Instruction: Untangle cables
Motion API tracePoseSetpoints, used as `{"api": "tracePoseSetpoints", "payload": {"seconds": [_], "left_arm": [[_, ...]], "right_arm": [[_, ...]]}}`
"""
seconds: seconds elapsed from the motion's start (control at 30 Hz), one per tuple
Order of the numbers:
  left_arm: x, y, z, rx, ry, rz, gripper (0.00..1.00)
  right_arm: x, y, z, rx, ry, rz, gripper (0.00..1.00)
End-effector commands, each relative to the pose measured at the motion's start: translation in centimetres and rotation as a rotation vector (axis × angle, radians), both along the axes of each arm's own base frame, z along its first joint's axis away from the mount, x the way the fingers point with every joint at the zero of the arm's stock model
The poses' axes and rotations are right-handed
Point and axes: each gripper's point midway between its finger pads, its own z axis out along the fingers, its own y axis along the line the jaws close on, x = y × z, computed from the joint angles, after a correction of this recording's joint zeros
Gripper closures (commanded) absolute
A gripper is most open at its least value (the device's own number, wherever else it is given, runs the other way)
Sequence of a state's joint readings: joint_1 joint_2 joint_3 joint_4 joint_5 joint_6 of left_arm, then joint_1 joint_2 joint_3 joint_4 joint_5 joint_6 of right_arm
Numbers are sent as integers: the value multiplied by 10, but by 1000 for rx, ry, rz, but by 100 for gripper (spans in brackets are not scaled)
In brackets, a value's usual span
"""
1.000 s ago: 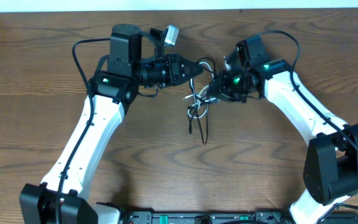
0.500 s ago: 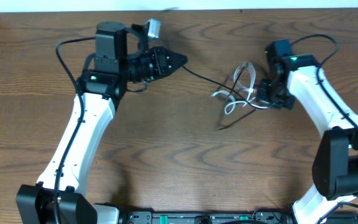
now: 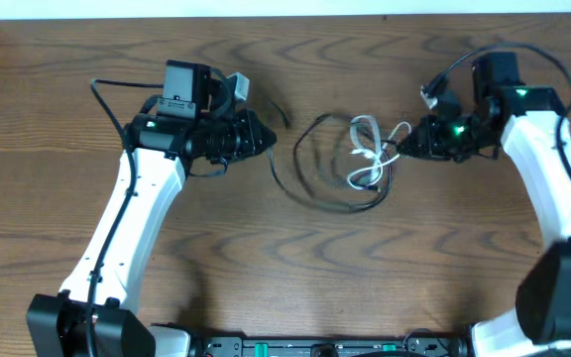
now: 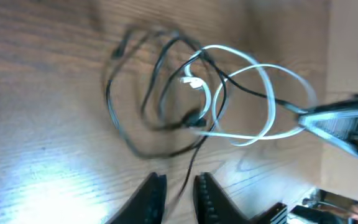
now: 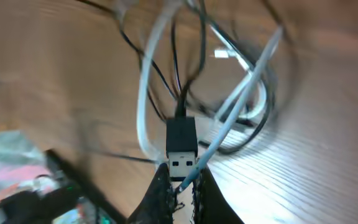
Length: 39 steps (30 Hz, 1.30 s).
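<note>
Dark brown wood-grain table (image 3: pixel 266 258), w/ a bright glare patch in the left wrist view. Hanging above it approx. centre: black cable (image 4: pixel 194 118) in a wide, loose loop, one end trailing off to the left. White cable (image 3: pixel 368 151) sits in smaller loops over the black loop's right side. The 2 cross at several spots & one white strand runs off to the right. Pale strip (image 3: pixel 266 8) borders the table's far edge.
</note>
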<state>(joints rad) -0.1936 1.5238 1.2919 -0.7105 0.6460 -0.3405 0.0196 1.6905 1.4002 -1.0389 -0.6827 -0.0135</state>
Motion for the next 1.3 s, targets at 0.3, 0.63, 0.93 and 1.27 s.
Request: {"api": "tracePoseSetpoints", "payload": {"seconds": [0.3,0.63,0.93,1.27], "left_arm": [[-13,-62,23,1,-171,-191,16],[-8,-110,14,-26,-269,-327,16],[7,-153,-7,-68,-386,-454,19],[9,-175,-54,-65,-304,-468,32]], "right_arm": [[-9,19,59,148,-106,32,99],[-8,18,136,140,-269,43,99],[-19,21,139,165,-223,49,99],[-21,23,142,189,-223,58,99]]}}
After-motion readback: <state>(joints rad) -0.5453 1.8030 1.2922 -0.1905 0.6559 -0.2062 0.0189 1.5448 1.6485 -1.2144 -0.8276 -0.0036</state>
